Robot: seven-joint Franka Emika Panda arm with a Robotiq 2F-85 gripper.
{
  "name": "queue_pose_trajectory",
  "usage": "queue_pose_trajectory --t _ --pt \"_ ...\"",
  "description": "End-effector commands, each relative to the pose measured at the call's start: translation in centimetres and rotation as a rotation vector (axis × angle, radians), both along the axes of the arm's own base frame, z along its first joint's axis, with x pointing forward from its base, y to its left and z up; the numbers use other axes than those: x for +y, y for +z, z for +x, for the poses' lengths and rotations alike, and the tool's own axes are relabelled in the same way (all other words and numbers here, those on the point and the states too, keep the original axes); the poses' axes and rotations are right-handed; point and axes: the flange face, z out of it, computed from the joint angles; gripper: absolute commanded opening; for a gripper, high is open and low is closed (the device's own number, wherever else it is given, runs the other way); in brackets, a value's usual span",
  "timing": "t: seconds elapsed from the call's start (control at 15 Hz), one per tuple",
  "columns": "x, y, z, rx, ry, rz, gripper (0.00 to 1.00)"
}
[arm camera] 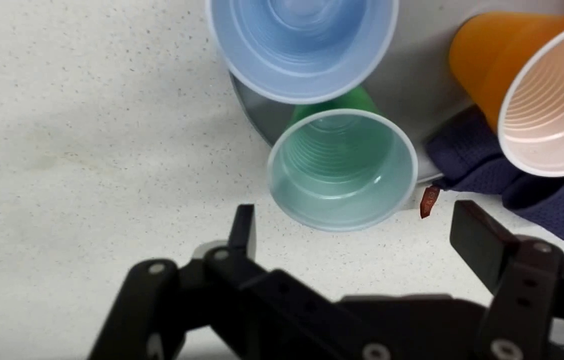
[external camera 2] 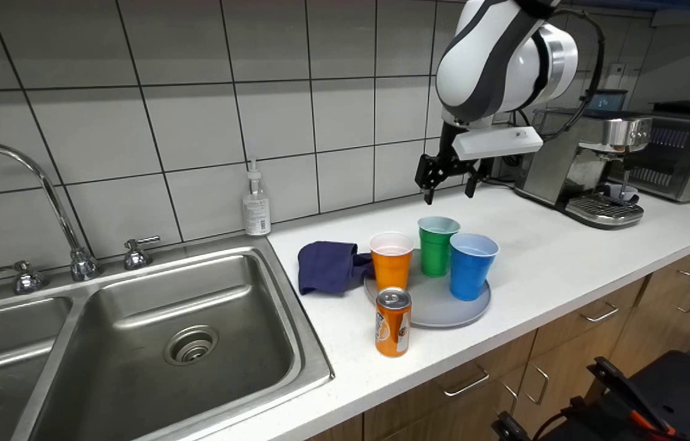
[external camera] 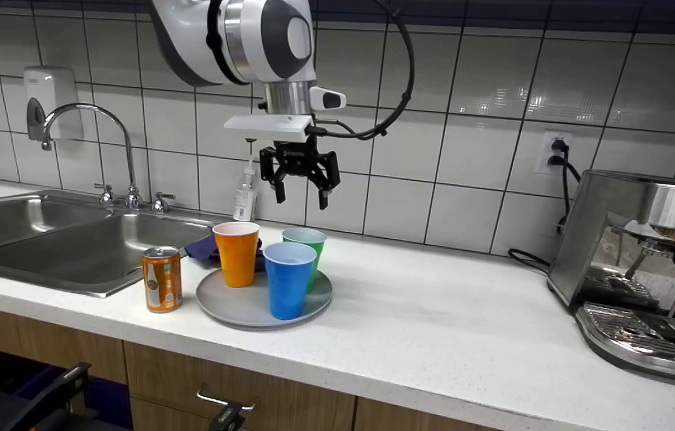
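The white table [external camera: 463, 323] carries a round grey plate [external camera: 229, 304]. Higher up, touching nothing, hangs the claw [external camera: 302, 203], released, its two fingers [arm camera: 479, 245] well apart and gripping nothing. A purple cloth [external camera 2: 327, 267] lies beside the plate, reaching its rim. On the plate stand, upright, an orange cup [external camera 2: 391, 264], a blue cup [external camera 2: 470, 272] and, nearest the claw, a green cup [external camera 2: 435, 254]. An orange can [external camera 2: 392, 324] stands just beside the plate.

The plate could shift, cups and all, if a finger hooks the cloth or leans on the rim. An off-centre descent could land a fingertip on the green cup's edge and tip it, probably against the blue cup, since the two stand so close. Too firm a squeeze might buckle a cup; one knocked over could topple the can.

The table is finely speckled, the plate matte and shallow. The cloth looks woven, ridged and rumpled. The cups look like thin plastic, tapering downward, with pale, ringed interiors. The can is a glossy cylinder with a metallic top. Smallest is a brown tag [arm camera: 429, 201] at the cloth's edge, its marking illegible.
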Motion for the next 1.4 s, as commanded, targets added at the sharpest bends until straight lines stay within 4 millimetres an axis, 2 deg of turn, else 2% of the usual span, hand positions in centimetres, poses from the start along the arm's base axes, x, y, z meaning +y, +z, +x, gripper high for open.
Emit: queue_pose_trajectory --t 0.0,0.33,0.6,0.73,0.8,1.33 --pt "-2.5 2.0 -2.6 0.000 0.096 0.028 1.00" --pt "-5.6 3.6 -4.4 0.057 0.210 0.057 1.00" --pt "-7.3 4.3 -5.5 0.128 0.257 0.048 1.00" --pt "-7.6 4.3 -6.0 0.159 0.281 0.050 1.00" --pt "-7.1 3.5 -5.3 0.131 0.240 0.052 1.00" --pt "-7.2 3.5 -5.6 0.148 0.257 0.058 1.00"
